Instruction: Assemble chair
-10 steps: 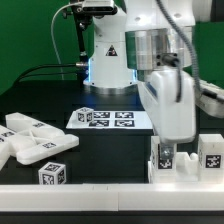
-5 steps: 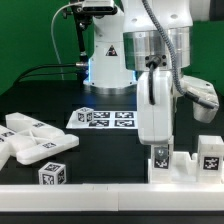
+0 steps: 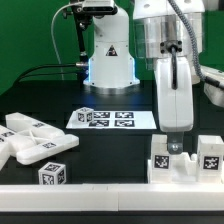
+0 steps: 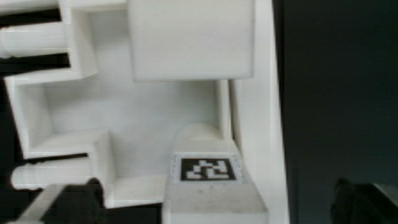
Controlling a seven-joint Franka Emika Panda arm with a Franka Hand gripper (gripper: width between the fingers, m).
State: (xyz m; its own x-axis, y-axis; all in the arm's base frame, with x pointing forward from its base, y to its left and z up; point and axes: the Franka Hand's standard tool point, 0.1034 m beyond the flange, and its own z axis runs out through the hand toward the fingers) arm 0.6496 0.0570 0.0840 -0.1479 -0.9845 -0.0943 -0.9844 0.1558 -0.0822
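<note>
- As I stand at the front and look across, the nearest thing is a pale ledge [image 3: 100, 193] running along the edge of the black table [image 3: 110, 150].
- Just behind it, toward the exterior view's left, sits a small tagged block [image 3: 55, 173], white, with black-and-white tags on the faces I can see.
- About level with it, on the exterior view's right, stands the chair assembly [image 3: 186, 172]. It is a chunky white base with two uprights, the left post [image 3: 162, 152] and the right post [image 3: 212, 152], each wearing a tag.
- The gripper [image 3: 176, 146] hangs straight down over the gap between those two uprights, its tip low and just beside the left post.
- In the wrist view the fingers [image 4: 54, 205] stand wide apart on either side of one tagged post [image 4: 210, 170]. Dark table shows between that post and the farther finger, so the claw is spread and holds nothing. I cannot tell which of the two uprights this one is.
- That same view shows a stepped white panel [image 4: 160, 60] with round pegs [image 4: 36, 40] sticking out of one side.
- Farther back on the exterior view's left, the loose chair panels [image 3: 28, 140] lie flat in a heap, touching one another and well apart from the assembly.
- Beyond them the marker board [image 3: 105, 118] lies flat mid-table.
- Behind it rises the arm's base [image 3: 110, 60], against a green backdrop [image 3: 30, 40].
</note>
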